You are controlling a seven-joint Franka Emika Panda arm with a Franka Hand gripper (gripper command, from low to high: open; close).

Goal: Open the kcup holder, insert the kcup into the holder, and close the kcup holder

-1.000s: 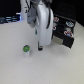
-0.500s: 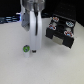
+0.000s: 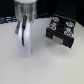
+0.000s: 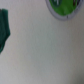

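Note:
The kcup shows in the wrist view as a round green and dark top with a white rim point(image 4: 62, 7), cut by the picture's edge. In the exterior view it is hidden behind my gripper point(image 3: 25, 51), which hangs low over the white table at the exterior view's left. The jaws look open and hold nothing. A dark blurred shape point(image 4: 4, 30) at the wrist picture's edge may be one finger. The kcup holder point(image 3: 61, 34), a black box, stands at the exterior view's right, apart from the gripper. Its tray of round slots shows.
Several pods with reddish and white lids point(image 3: 55, 21) sit in the holder's slots. The white table point(image 3: 45, 67) runs under everything. A dark background lies behind the table's far edge.
The arm has moved toward the exterior view's left and lower. The green kcup, seen on the table before, is now covered by the gripper.

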